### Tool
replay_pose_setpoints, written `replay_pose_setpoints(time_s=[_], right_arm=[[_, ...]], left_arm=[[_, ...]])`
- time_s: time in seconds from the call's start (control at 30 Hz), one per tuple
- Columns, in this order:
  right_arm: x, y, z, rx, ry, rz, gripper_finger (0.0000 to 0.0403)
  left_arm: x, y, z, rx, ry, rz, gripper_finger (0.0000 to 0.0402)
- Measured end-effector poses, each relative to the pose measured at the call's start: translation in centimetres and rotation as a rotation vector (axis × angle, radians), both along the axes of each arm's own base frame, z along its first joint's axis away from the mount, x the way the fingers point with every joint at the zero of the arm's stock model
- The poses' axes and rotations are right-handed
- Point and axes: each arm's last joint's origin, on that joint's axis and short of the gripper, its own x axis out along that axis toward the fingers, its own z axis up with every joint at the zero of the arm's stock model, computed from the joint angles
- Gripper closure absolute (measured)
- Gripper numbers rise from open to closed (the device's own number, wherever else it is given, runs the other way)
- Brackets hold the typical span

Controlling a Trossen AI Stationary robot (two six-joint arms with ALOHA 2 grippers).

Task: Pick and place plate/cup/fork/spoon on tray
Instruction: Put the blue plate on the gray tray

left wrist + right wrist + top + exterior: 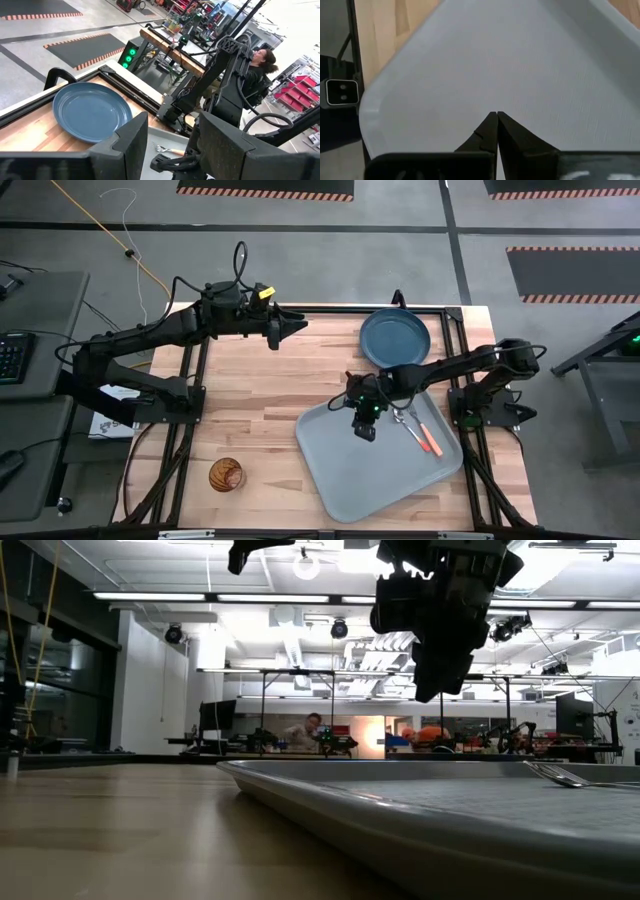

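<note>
Tray (370, 470) | right hand (365, 432) closed above | fork (418, 429), spoon (404, 423) beside

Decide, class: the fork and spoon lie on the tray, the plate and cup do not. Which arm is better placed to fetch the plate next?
Probably the right. Its gripper hovers shut over the tray, and the plate lies on the right arm's side of the table. The left gripper is open and raised at the far edge, farther from the plate.
</note>
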Motion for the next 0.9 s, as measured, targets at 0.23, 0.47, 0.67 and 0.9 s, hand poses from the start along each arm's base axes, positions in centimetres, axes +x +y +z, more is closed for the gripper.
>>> replay_pose_setpoints(time_s=[0.23, 0.47, 0.67, 0.9], right_arm=[[-0.3, -0.1, -0.2, -0.032, 0.042, -0.047, 0.0403], [-2.8, -0.8, -1.2, -0.205, 0.318, -0.100, 0.0403], [-4.1, -1.3, -1.8, -0.275, 0.431, -0.031, 0.0403], [-5.4, -1.5, -4.3, -0.223, 0.449, -0.050, 0.0403]], left_arm=[[0.0, 0.0, 0.0, -0.001, 0.004, 0.000, 0.0231], [0.0, 0.0, -0.2, -0.005, 0.016, 0.000, 0.0231], [0.0, 0.0, -0.2, -0.005, 0.016, 0.000, 0.0231], [0.0, 0.0, -0.2, -0.006, 0.018, 0.000, 0.0231]])
